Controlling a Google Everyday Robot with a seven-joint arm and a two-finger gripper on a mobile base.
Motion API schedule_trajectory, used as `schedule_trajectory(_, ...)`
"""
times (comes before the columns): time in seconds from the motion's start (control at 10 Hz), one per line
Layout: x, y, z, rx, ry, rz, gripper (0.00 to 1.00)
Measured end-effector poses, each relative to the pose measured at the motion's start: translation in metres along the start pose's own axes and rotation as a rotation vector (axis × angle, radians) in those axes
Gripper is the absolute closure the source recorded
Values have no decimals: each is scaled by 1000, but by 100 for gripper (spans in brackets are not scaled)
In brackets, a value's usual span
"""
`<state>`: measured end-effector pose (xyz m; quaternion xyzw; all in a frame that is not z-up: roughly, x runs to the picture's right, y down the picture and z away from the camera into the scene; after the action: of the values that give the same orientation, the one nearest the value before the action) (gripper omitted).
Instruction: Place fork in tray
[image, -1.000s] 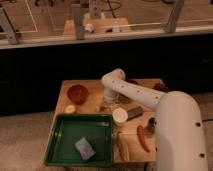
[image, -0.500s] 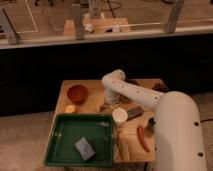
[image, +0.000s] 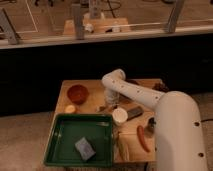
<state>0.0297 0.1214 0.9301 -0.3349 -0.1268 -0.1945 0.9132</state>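
Observation:
The green tray (image: 60, 150) stands at the front left of the wooden table and holds a grey-blue block (image: 84, 148). My gripper (image: 110, 101) is down at the table's middle, just beyond the tray's far right corner, at the end of the white arm (image: 131, 90). A thin greyish piece (image: 102, 108) lies on the wood right under the gripper; it may be the fork, but I cannot tell for sure, nor whether the gripper touches it.
A brown bowl (image: 77, 93) and a small yellowish item (image: 70, 108) sit left of the gripper. A white cup (image: 119, 116), a dark flat object (image: 134, 112) and a red sausage-like item (image: 143, 138) lie to the right. My white body (image: 177, 135) fills the right front.

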Motion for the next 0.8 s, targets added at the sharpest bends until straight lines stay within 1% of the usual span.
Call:
schedule_trajectory(0.1, 0, 1, 0, -3, 0, 0, 70)
schedule_trajectory(0.3, -1, 1, 5, -9, 4, 2, 72)
schedule_trajectory(0.4, 0, 1, 5, -10, 6, 3, 78)
schedule_trajectory(0.5, -1, 2, 3, -13, 7, 2, 88)
schedule_trajectory(0.6, -1, 2, 2, -16, 8, 1, 94)
schedule_trajectory(0.7, -1, 3, 2, -16, 8, 2, 94)
schedule_trajectory(0.8, 0, 2, 2, -9, 11, 2, 94)
